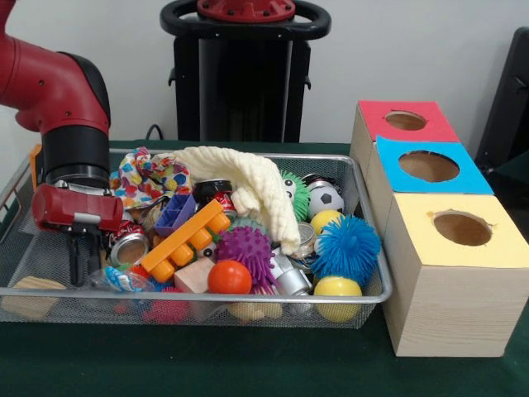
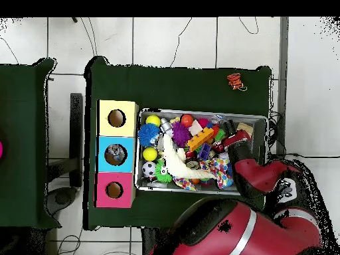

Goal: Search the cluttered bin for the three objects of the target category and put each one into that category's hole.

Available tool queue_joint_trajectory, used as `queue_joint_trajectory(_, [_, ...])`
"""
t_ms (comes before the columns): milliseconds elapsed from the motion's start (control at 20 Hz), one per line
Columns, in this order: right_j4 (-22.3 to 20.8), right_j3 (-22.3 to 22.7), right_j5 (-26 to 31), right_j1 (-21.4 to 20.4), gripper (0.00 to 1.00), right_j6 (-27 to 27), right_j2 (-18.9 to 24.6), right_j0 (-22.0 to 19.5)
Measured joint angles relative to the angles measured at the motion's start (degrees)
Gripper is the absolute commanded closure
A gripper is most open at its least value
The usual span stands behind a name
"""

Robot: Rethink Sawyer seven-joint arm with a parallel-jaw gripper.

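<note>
Nearest the camera stands the yellow-topped box point(image 1: 459, 281), first of three wooden boxes in a row beside the bin; behind it come the blue-topped box point(image 1: 428, 169) and the red-topped box point(image 1: 405, 122), each with one round hole in its lid. The wire mesh bin point(image 1: 190, 294) sits just beside them on the green cloth point(image 1: 248, 364).

Contents observed: an orange ball point(image 1: 229, 277), a purple spiky ball point(image 1: 245, 246), a blue spiky ball point(image 1: 346, 246), two yellow balls point(image 1: 337, 291), a small football point(image 1: 326, 198), a cream cloth point(image 1: 252, 186) draped over the middle, an orange toy brick point(image 1: 186, 240), crushed cans point(image 1: 128, 246) and a wooden block point(image 1: 31, 296).

The gripper point(image 1: 78, 256) is down inside the bin at the end well apart from the boxes, just beside the cans. Its fingers point downward; whether they are parted or nearly closed cannot be told from either view, though nothing is visible between them.

The target category is not indicated. In my judgement the search step is in hand. To do it well, the gripper should settle on one item lying free on top, descend vertically, avoid snagging the cloth, and lift clear of the mesh wall before travelling to the matching hole.
</note>
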Motion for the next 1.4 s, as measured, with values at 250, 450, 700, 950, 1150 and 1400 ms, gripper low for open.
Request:
queue_joint_trajectory(250, [0.72, 0.02, -0.01, 0.08, 1.00, 0.00, -0.55, 0.19])
queue_joint_trajectory(450, [1.20, -0.01, 0.36, 0.19, 1.00, 0.00, -1.10, 0.35])
queue_joint_trajectory(700, [1.06, -0.05, 1.89, 0.21, 1.00, 0.00, -1.22, 0.65])
queue_joint_trajectory(950, [-4.34, -0.04, 2.40, -0.56, 1.00, 2.56, -1.22, 0.67])
queue_joint_trajectory(1150, [-7.55, -0.04, 2.38, -1.34, 1.00, 6.34, -1.17, 0.51])
queue_joint_trajectory(1400, [-10.17, -0.02, 0.21, -2.90, 1.00, 14.04, 0.02, -0.99])
